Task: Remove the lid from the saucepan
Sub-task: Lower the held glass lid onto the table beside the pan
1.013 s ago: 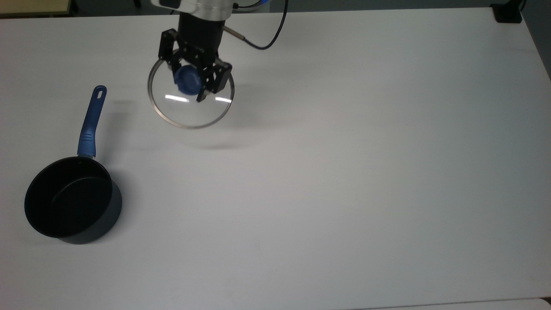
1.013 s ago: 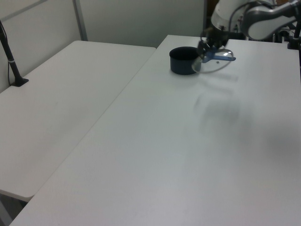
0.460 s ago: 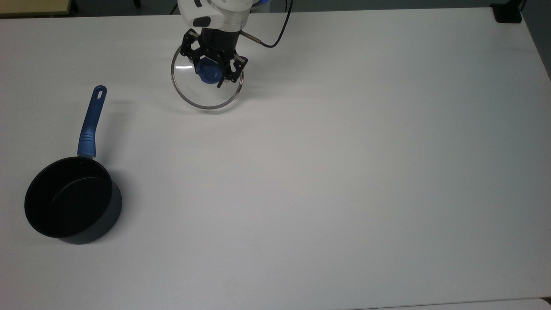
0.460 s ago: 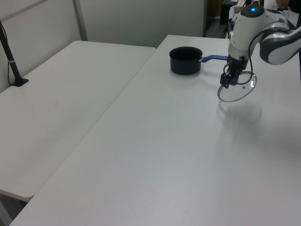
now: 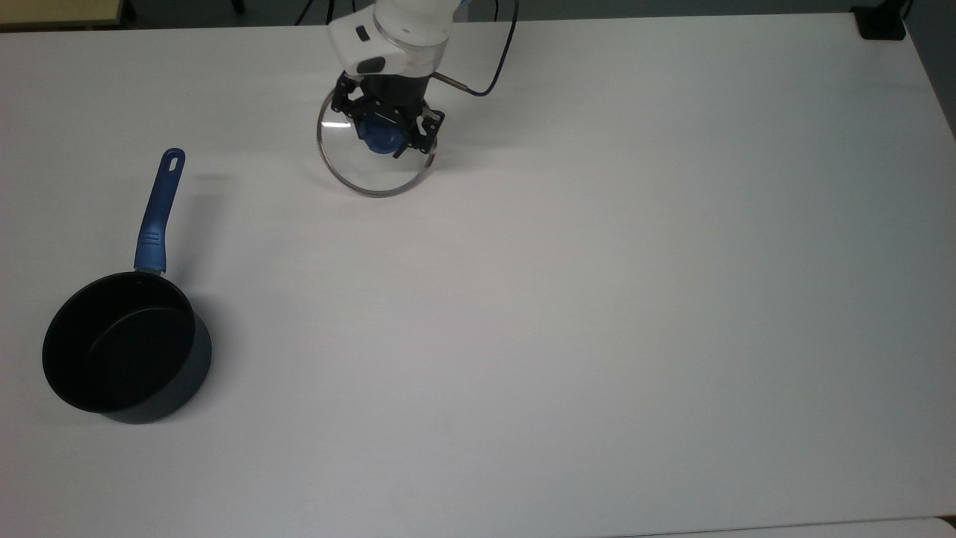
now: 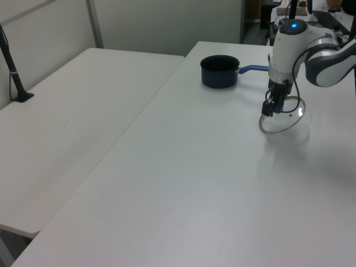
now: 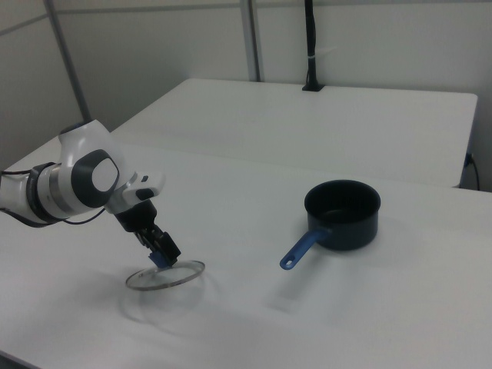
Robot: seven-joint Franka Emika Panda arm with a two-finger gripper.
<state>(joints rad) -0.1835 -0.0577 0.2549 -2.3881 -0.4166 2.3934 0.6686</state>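
The saucepan (image 5: 119,351) stands uncovered at the top view's lower left, dark with a black interior, its long blue handle (image 5: 158,213) pointing up the picture. It also shows as the saucepan (image 6: 219,70) and the saucepan (image 7: 343,213). The clear glass lid (image 5: 377,168) with steel rim is far from it, near the table's far edge, low over the table. My gripper (image 5: 388,134) is shut on the lid's blue knob (image 5: 379,137). From the sides I see the lid (image 6: 282,119), the lid (image 7: 165,274), the gripper (image 6: 273,107) and the gripper (image 7: 160,252).
A wide white table (image 5: 597,299) stretches to the top view's right of the lid. A second white table (image 6: 67,128) adjoins it, with a black pole clamp (image 6: 16,83) on its edge. A cable (image 5: 493,67) loops from the arm's wrist.
My gripper has carried the lid rightward in the top view and downward, from well above the table to low over it. The saucepan has not moved.
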